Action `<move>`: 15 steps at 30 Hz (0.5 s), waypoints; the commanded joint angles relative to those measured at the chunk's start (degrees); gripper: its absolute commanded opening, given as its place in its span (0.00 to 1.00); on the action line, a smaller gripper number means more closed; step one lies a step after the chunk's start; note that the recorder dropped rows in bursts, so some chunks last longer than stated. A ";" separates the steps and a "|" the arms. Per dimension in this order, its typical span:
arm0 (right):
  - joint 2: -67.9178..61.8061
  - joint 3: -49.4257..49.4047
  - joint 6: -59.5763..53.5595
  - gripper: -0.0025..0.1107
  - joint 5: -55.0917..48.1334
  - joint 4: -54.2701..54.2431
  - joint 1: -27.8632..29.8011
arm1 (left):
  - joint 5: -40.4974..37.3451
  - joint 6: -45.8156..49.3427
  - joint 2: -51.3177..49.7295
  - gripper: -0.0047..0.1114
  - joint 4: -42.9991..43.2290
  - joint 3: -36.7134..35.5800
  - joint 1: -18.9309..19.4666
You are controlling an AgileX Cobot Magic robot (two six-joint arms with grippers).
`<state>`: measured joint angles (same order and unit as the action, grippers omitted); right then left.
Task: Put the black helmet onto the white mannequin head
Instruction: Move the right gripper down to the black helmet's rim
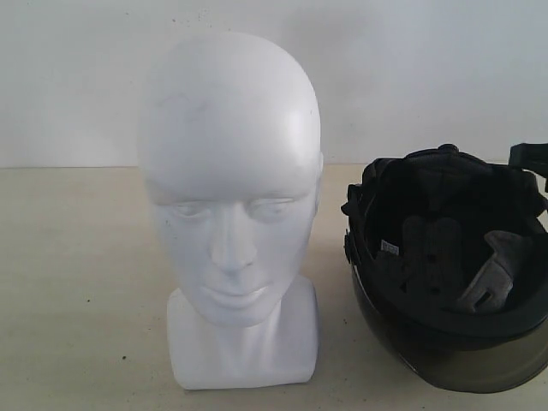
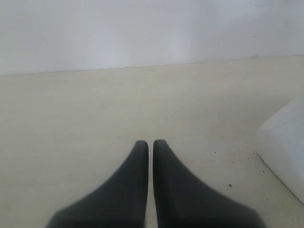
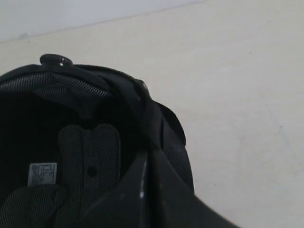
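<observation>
Closest to the exterior camera, the black helmet [image 1: 445, 257] lies upside down on the pale table [image 1: 77, 300], right of the white mannequin head [image 1: 231, 171] and just beside it, with its smoky visor [image 1: 445, 364] toward the viewer. Its open bowl faces up and holds only its own fittings: black padded lining [image 1: 424, 253], a grey pad piece [image 1: 492, 274] leaning on the inner right wall, and a small white label [image 3: 42, 173] on the padding. The mannequin head stands upright on its squarish base, face to the camera, bare on top.

The right gripper [image 3: 148, 154] hangs over the helmet's rim with its jaws pressed together; whether they pinch any strap or lining there is not clear. The left gripper [image 2: 150, 142] is low over bare table, jaws nearly touching with only a thin slit between them and nothing held; a corner of the white base shows beside it.

The picture's right edge cuts off the helmet's far side. A dark part above the helmet at that edge is too clipped to identify. The label's print is unreadable.
</observation>
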<state>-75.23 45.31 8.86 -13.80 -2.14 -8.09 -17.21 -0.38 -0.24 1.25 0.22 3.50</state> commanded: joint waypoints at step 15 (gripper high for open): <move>-11.93 7.79 -16.50 0.02 -4.13 -11.03 0.12 | 0.03 -0.17 0.24 0.08 -0.44 -0.22 -0.33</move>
<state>-85.76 52.15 -7.07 -18.46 -13.07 -8.09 -17.21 -0.38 -0.24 1.25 0.22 3.50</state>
